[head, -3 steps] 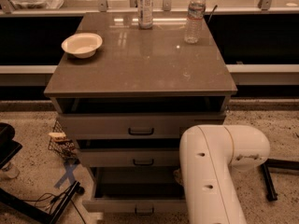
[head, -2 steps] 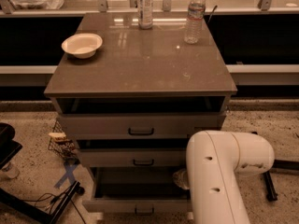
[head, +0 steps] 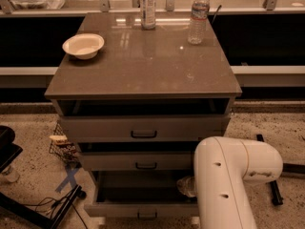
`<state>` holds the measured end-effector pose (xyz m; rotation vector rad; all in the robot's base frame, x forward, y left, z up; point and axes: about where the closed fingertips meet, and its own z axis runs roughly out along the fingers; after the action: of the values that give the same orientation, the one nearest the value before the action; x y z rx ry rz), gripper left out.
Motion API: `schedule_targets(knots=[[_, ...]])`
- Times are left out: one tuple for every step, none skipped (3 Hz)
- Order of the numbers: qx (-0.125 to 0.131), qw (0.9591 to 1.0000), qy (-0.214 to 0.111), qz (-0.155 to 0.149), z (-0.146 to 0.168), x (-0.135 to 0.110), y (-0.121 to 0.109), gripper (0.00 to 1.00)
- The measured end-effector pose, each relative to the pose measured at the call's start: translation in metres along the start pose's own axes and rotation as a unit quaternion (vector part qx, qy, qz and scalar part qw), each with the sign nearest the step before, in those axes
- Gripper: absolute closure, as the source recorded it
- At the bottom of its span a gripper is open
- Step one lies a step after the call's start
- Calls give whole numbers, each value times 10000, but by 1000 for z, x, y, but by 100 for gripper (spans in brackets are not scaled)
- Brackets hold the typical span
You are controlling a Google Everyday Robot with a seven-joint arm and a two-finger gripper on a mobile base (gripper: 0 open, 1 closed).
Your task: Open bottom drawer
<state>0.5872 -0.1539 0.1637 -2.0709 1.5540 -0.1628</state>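
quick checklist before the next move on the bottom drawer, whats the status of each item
1. Bottom drawer pulled out: ok, it sticks out further than the two drawers above and its inside shows.
2. Its handle free: ok, nothing on it.
3. Gripper clear of the drawer: cannot tell; it sits low at the drawer's right side, mostly hidden behind the white arm.
4. Floor by the drawer's left front corner: cannot tell; a black stand lies close to it.
5. Items on top steady: ok, bowl, water bottle and labelled bottle stand upright, away from the front edge.
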Motion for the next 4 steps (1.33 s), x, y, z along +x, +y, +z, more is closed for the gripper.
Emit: schedule_targets(knots=[[-2, 10000, -49, -87, -7, -15, 4, 100], [-53, 9998, -181, 30, -32, -47, 43, 100], [-274, 9988, -341, 234, -47, -74, 87, 100], [-276, 9987, -345, 237, -47, -74, 87, 100]])
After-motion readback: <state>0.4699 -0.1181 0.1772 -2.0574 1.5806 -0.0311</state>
